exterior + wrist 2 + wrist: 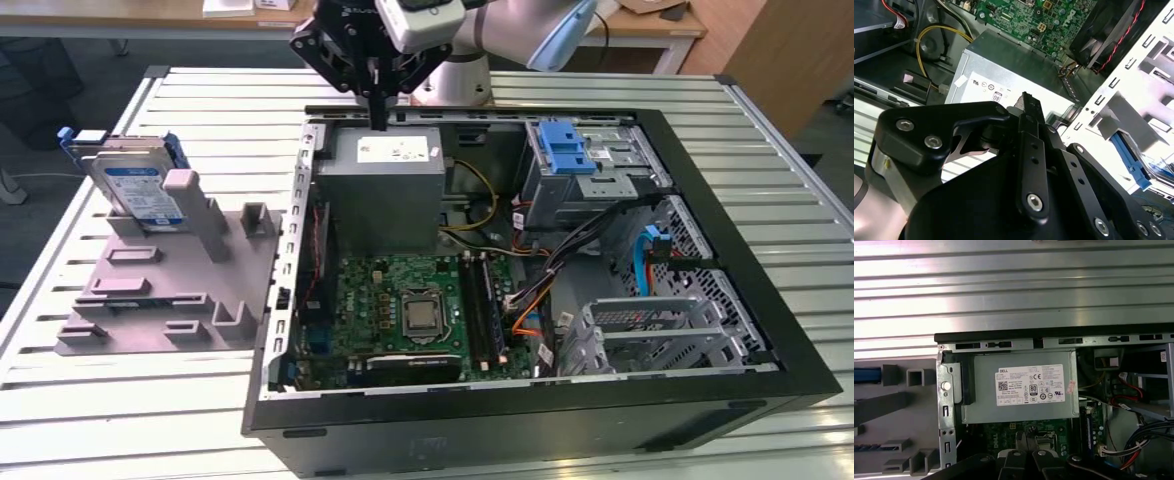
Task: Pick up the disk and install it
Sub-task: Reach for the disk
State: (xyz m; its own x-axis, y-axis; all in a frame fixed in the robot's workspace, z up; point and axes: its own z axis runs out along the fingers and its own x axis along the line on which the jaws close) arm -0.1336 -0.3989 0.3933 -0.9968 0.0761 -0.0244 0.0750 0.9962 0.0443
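Standing upright: blue-framed, white-labelled disk (138, 190)

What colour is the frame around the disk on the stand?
Blue, clearest in the exterior view around the disk.

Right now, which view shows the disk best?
The exterior view: the disk stands upright in the grey holder, whole and label visible. The first wrist view catches a blue edge, the second a blue sliver; both are likely its carrier.

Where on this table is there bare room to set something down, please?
The table is bare between the grey stand and its near edge, and along the computer case at the exterior view's right. Inside the case, cables crowd the space.
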